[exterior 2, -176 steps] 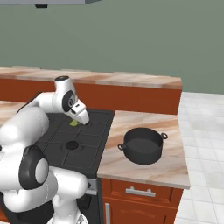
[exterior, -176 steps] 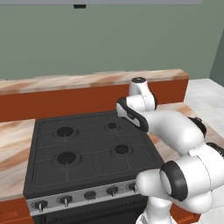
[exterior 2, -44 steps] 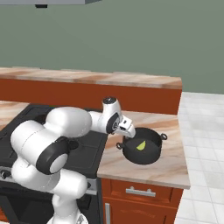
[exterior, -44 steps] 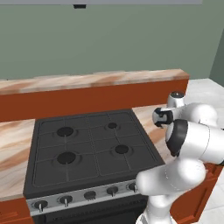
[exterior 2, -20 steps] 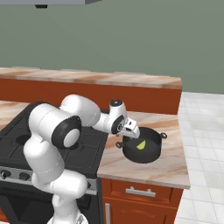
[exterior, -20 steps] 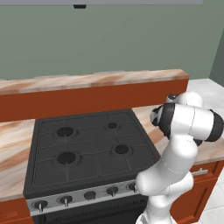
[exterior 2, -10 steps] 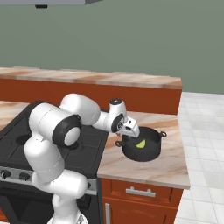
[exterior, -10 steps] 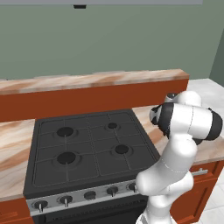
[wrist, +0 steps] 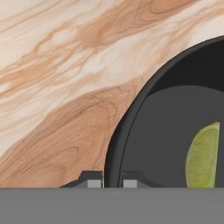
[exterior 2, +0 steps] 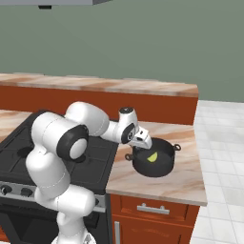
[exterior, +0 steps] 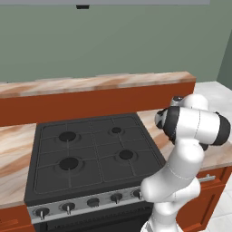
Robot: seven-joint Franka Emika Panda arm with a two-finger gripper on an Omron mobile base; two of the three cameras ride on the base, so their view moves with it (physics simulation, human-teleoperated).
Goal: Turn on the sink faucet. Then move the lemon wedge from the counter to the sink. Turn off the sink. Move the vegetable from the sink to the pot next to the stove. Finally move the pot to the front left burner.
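Observation:
A black pot (exterior 2: 157,166) stands on the marbled counter (exterior 2: 159,187) just right of the stove (exterior 2: 16,143). The yellow-green lemon wedge (exterior 2: 152,157) lies inside it. My gripper (exterior 2: 142,144) reaches down at the pot's left rim and is shut on it. In the hand view the dark rim (wrist: 127,127) runs straight between my two fingertips (wrist: 92,183), my gripper (wrist: 112,183) pinching it, with the lemon wedge (wrist: 203,157) on the pot's floor to the right. The front left burner (exterior: 69,163) of the stove (exterior: 90,154) is bare.
A raised red-brown ledge with a marbled top (exterior 2: 143,97) runs behind the stove and counter. The stove's knobs (exterior: 93,202) line its silver front panel. Bare counter (wrist: 65,87) lies to the left of the pot in the hand view.
My jaws have closed from wide open onto the pot's rim. The hand has moved from over the stove to the rim; the wedge has gone from the stove into the pot, and the pot has stayed put.

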